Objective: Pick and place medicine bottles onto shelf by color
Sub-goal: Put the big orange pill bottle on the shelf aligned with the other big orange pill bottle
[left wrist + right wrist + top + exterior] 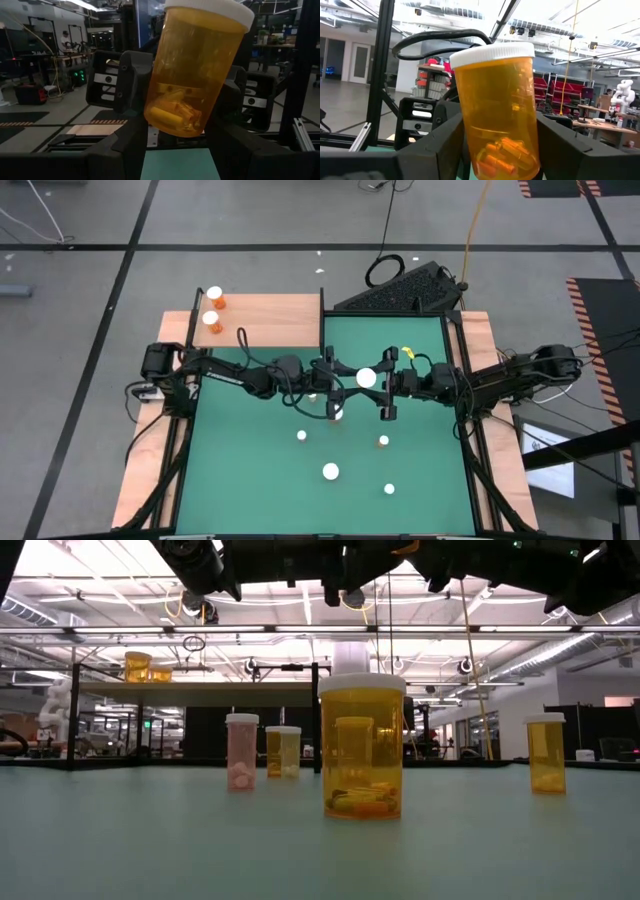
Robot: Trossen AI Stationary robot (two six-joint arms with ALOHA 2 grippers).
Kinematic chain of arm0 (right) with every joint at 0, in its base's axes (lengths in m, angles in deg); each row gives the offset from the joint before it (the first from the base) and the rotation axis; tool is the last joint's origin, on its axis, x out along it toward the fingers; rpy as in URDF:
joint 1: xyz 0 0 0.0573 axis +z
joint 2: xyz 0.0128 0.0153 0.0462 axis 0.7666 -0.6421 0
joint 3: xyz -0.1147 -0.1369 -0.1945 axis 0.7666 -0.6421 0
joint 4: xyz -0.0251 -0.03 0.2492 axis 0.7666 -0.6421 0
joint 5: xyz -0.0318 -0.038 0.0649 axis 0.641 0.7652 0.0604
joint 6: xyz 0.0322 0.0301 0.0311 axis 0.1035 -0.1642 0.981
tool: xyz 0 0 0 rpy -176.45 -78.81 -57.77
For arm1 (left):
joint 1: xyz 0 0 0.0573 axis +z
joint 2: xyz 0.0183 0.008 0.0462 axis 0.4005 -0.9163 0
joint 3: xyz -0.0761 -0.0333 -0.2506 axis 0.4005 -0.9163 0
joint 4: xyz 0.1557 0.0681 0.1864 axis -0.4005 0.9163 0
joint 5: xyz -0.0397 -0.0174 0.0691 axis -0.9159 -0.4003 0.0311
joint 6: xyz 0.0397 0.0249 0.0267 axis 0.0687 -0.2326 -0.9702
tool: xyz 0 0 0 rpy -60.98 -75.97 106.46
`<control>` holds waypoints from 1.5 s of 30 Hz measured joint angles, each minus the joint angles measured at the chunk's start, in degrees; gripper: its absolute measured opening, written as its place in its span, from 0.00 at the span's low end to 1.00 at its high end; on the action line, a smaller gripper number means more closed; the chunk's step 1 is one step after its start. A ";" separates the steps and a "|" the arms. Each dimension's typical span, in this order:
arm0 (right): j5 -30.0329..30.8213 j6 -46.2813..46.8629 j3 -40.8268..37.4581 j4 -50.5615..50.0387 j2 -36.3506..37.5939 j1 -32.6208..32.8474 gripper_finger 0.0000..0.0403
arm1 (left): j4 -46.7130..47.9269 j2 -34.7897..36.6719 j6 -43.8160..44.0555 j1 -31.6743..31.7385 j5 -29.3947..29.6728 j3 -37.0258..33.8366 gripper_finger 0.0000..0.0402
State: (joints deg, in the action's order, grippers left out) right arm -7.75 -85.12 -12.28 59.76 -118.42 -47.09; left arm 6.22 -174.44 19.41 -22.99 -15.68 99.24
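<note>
Five bottles loose on green mat; keyboard behind.

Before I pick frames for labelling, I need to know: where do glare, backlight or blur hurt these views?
Low view: bright ceiling lights wash out the top, the arms overhead are dark silhouettes, and the near orange bottle glows backlit. Right wrist view: white sky-like glare behind the held bottle. Left wrist view: dim background, bottle fills the frame. High view: evenly lit, caps tiny.

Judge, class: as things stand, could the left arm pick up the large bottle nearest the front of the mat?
Probably not yet: the left gripper is shut on an orange bottle, the right gripper meeting it. The mat bottle stands clear.
</note>
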 joint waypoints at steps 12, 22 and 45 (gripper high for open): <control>0.01 -0.20 0.00 -0.09 0.00 0.00 0.51 | 0.02 0.00 -0.01 0.00 0.00 0.00 0.47; -0.11 -0.18 0.00 -0.04 0.00 0.01 0.46 | 0.07 0.00 -0.05 -0.09 -0.89 0.00 0.47; 0.11 11.49 0.00 -7.82 0.83 -2.27 0.45 | 35.20 16.16 5.18 0.42 -5.85 0.02 0.61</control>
State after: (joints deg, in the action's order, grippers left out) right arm -7.64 -73.63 -12.28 51.94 -117.59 -49.36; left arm 41.42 -158.28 24.59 -22.57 -21.54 99.26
